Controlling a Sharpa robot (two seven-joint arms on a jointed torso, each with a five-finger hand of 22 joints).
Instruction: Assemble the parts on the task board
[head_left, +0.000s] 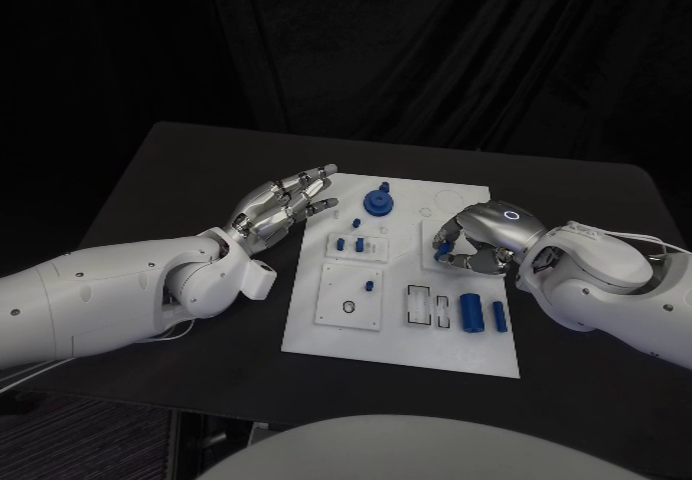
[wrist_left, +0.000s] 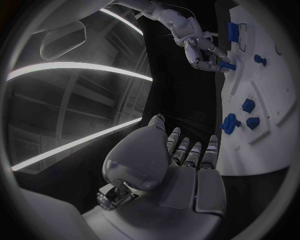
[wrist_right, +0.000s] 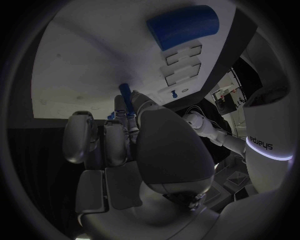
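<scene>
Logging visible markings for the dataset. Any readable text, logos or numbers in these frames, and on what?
"sharpa": on the white arm above its glowing ring, right wrist view.
Task board: no readable print.
Right hand, pinching a blue part: none.
Left hand: none.

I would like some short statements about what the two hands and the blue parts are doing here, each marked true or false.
1. The right hand holds a small blue peg in its fingertips. True.
2. The left hand holds a blue part. False: it holds nothing, its fingers apart beside the task board.
3. The blue gear lies off the board, on the black table. False: it sits on the board's far part.
4. Two blue cylinders lie side by side on the board's near right part. True.
</scene>
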